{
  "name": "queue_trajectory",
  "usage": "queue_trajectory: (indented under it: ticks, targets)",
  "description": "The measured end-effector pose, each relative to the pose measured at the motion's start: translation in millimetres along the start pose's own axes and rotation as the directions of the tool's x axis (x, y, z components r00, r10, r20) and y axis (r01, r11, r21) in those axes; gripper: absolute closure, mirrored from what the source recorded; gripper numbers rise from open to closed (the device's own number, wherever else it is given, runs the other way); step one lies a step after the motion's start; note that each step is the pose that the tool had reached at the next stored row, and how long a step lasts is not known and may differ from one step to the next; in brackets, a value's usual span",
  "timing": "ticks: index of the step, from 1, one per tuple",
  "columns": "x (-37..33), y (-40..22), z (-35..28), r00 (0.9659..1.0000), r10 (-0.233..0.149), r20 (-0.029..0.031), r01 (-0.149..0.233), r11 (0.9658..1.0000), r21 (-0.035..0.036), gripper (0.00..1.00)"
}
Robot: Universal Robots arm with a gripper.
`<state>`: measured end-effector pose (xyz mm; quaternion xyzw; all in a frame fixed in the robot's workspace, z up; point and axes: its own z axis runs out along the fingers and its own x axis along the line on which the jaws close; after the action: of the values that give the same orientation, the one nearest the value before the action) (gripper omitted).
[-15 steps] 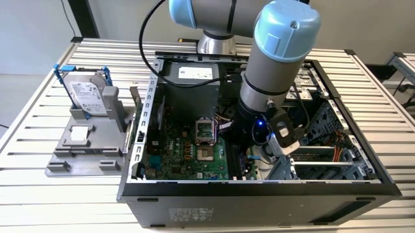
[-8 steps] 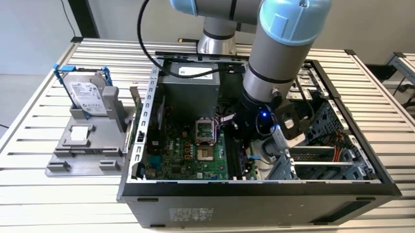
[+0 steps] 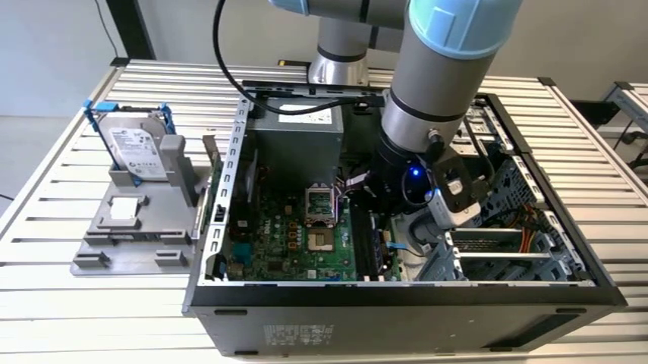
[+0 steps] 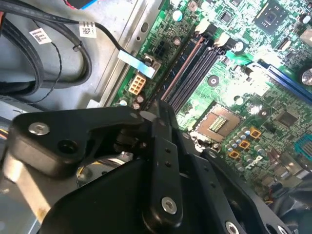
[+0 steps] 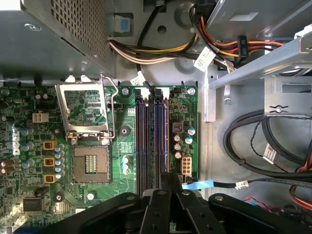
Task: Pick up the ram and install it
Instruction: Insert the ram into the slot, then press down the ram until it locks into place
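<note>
Green motherboard (image 3: 294, 235) fills the floor of the open computer case (image 3: 218, 227) in the exterior view, and your arm (image 3: 435, 98) reaches down into the case right of centre. At the left of the frame the grey fixture (image 3: 121, 227) carries the hard drive (image 3: 136, 148).

In the second wrist view the gripper (image 4: 161, 109) hangs at centre frame with its tip just over the near end of the 4 memory slots (image 4: 190, 73), which run toward the upper right. The CPU socket (image 4: 217, 122) lies beside them.

In the first wrist view the gripper (image 5: 165, 178) sits at bottom centre, jaws drawn together. Whether the ram is pinched between them I cannot tell; a stick that thin would be edge-on here. All 4 memory slots (image 5: 151, 141) look empty except the rightmost, which holds a ram stick. The tip lines up near the rightmost ones.

To seat it well, I judge you should keep the stick parallel to its slot, check that the white latches (image 5: 141, 91) are open, and press straight down evenly, staying clear of the black cables (image 5: 253, 141).
</note>
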<state>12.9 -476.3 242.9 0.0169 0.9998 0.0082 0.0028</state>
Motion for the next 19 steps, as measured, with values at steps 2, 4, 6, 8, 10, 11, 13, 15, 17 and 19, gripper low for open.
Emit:
queue_trajectory:
  ticks: [2, 4, 6, 8, 10, 11, 13, 15, 17, 19]
  targets:
    - [0.0, 0.0, 0.0, 1.0000, 0.000, 0.0000, 0.000, 1.0000, -0.0001, 1.00]
    - [0.0, 0.0, 0.0, 1.0000, 0.000, 0.0000, 0.000, 1.0000, -0.0002, 1.00]
    - [0.0, 0.0, 0.0, 1.0000, 0.000, 0.0000, 0.000, 1.0000, -0.0002, 1.00]
    - [0.0, 0.0, 0.0, 1.0000, 0.000, 0.0000, 0.000, 1.0000, -0.0003, 1.00]
    - [0.0, 0.0, 0.0, 1.0000, 0.000, 0.0000, 0.000, 1.0000, -0.0003, 1.00]
    - [0.0, 0.0, 0.0, 1.0000, 0.000, 0.0000, 0.000, 1.0000, -0.0004, 1.00]
    - [0.0, 0.0, 0.0, 1.0000, 0.000, 0.0000, 0.000, 1.0000, -0.0004, 1.00]
    - [0.0, 0.0, 0.0, 1.0000, 0.000, 0.0000, 0.000, 1.0000, -0.0004, 1.00]
    - [0.0, 0.0, 0.0, 1.0000, -0.007, -0.0001, 0.007, 1.0000, -0.0005, 1.00]
    - [0.1, 0.0, 0.0, 0.9995, -0.032, -0.0005, 0.032, 0.9995, -0.0006, 1.00]
